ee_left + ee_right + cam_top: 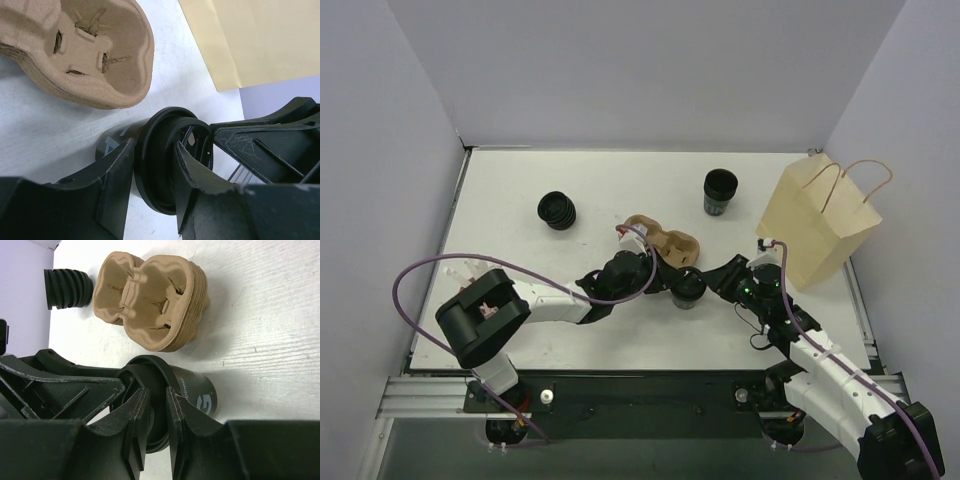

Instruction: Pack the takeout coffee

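Observation:
The takeout coffee (688, 287), a small black cup with a black lid, stands on the table just in front of the brown pulp carrier (665, 245). My left gripper (669, 279) reaches it from the left and my right gripper (711, 285) from the right. In the left wrist view the left gripper (155, 175) straddles the lid rim of the cup (160, 135), one finger outside, one in the lid's recess. In the right wrist view the right gripper (157, 410) pinches the rim of the cup (200, 390) the same way. The carrier (100, 55) (150, 300) lies empty beside it.
A tan paper bag (815, 225) with handles stands at the right, also in the left wrist view (260, 40). A stack of loose black lids (557, 210) (67, 288) lies at the back left. A stack of lidless black cups (720, 192) stands at the back middle.

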Motion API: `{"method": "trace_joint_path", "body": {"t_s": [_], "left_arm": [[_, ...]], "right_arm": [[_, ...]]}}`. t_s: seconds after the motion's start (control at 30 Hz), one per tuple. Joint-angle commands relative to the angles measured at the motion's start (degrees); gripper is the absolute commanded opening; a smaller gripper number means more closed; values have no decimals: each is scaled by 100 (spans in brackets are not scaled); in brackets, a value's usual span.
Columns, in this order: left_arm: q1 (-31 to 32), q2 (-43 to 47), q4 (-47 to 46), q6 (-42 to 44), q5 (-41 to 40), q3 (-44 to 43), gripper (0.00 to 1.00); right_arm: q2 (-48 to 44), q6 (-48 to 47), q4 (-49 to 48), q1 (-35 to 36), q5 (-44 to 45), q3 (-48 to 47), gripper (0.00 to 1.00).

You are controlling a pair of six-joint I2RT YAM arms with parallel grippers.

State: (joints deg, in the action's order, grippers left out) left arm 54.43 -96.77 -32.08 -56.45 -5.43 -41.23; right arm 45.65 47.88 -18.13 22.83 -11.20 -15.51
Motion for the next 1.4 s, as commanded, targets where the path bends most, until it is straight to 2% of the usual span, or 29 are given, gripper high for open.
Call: {"method": "trace_joint_path", "body": {"t_s": [0.0,0.17,0.2,0.4,0.53,0.63,0.9,1.0,1.13,1.27,1.37], "left_arm": [[155,-475,3637,626,227,459,44],[129,289,4419,766,113,-164,51],[77,482,4516,793,121,-279,55],[-135,888,5228,1170,51,-1227,63],[-345,1212,5624,1399,25,-1685,69],[-582,1493,5712,1557,86,-1756,71],[-943,2170,5870,1821,26,-1283,72],[-943,2731,5976,1856,-168,-985,72],[-943,3471,6099,1865,-239,-527,72],[-952,4253,6336,2005,-309,-175,72],[-970,4807,6442,2102,-301,123,73]], "right_arm": [[-143,-138,564,20,-110,92,23],[-188,-419,863,20,-303,-434,29],[-170,-454,960,28,-338,-505,29],[-196,-543,1162,11,-505,-787,34],[-232,-709,1452,11,-533,-1033,45],[-293,-981,1786,20,-339,-1322,49],[172,-2089,3217,90,-137,-2201,54],[383,-2142,3342,440,82,-2421,56],[743,-2063,3465,1345,1013,-2782,57],[1463,-1914,3606,2100,1961,-3142,60],[2024,-1861,3667,2409,2270,-3554,62]]}}
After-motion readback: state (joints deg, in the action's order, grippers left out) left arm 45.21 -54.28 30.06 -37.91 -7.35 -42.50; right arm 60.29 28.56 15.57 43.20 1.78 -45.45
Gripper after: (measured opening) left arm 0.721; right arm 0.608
